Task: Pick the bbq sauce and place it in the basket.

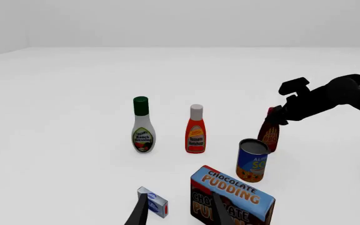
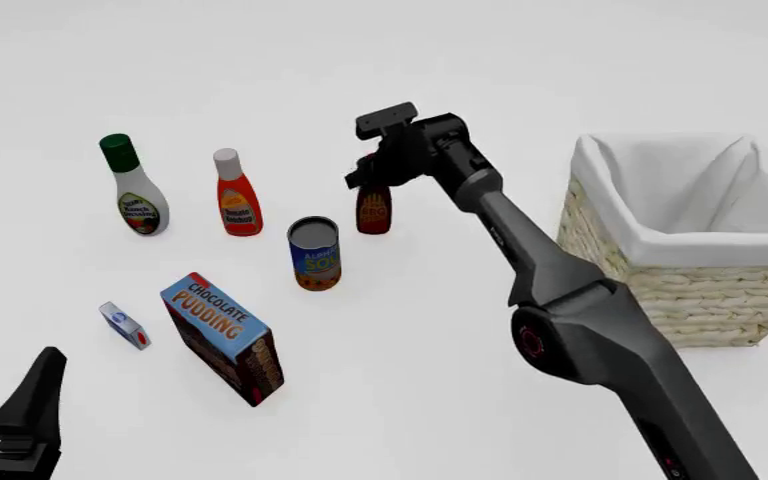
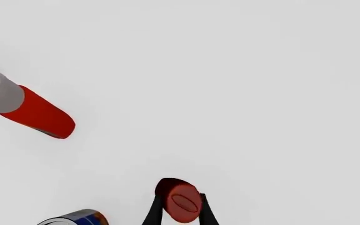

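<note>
Dark reddish-brown bbq sauce [image 1: 269, 133] shows in the left wrist view standing upright w/ the right gripper [image 1: 276, 116] down over its neck, fingers either side of the cap; it sits to the right of the ketchup bottle [image 1: 196, 130] and ranch bottle [image 1: 143, 126], just beyond the soup can [image 1: 252, 160]. The left gripper's own fingers [image 1: 140, 210] poke into that view above the pudding box [image 1: 230, 197], set well apart w/ nothing between. Front view: sauce [image 2: 373, 209] stands mid-table, far side of the can [image 2: 315, 253], w/ the right gripper [image 2: 373, 175] at its top; the basket [image 2: 688, 262] lies well off to the right, white lining open. Left gripper [image 2: 17, 415] sits idle near-left. Right wrist view, looking straight down: red cap [image 3: 183, 205] sits between the two dark fingers [image 3: 154, 211], which look close against it, but contact can't be confirmed. Judgement: grasp step in hand, approx at closing; next calls for a firm pinch, straight lift clear of the can, then carry right over the basket rim & release. Bottle is slim and tall, so prob tips easily if nudged.
</note>
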You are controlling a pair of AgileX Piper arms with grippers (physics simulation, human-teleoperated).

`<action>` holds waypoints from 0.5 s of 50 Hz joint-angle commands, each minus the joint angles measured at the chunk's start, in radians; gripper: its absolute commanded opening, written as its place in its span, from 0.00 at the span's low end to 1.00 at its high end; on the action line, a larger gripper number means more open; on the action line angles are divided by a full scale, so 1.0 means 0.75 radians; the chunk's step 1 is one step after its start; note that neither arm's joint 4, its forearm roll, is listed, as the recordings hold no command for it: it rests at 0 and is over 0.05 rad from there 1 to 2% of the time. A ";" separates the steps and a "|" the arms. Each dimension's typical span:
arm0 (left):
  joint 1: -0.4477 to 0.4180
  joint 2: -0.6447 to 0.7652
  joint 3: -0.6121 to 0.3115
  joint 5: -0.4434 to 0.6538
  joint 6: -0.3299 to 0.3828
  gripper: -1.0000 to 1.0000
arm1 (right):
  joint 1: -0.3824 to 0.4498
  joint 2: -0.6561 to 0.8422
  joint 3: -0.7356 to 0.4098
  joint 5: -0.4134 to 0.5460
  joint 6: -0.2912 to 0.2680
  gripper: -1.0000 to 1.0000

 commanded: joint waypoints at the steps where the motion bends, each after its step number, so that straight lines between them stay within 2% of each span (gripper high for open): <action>1: 0.000 0.000 0.000 0.000 0.000 1.00 | -0.006 0.007 0.003 -0.004 0.007 0.00; 25: 0.000 0.000 0.000 0.000 0.000 1.00 | -0.012 -0.016 0.002 -0.001 -0.001 0.00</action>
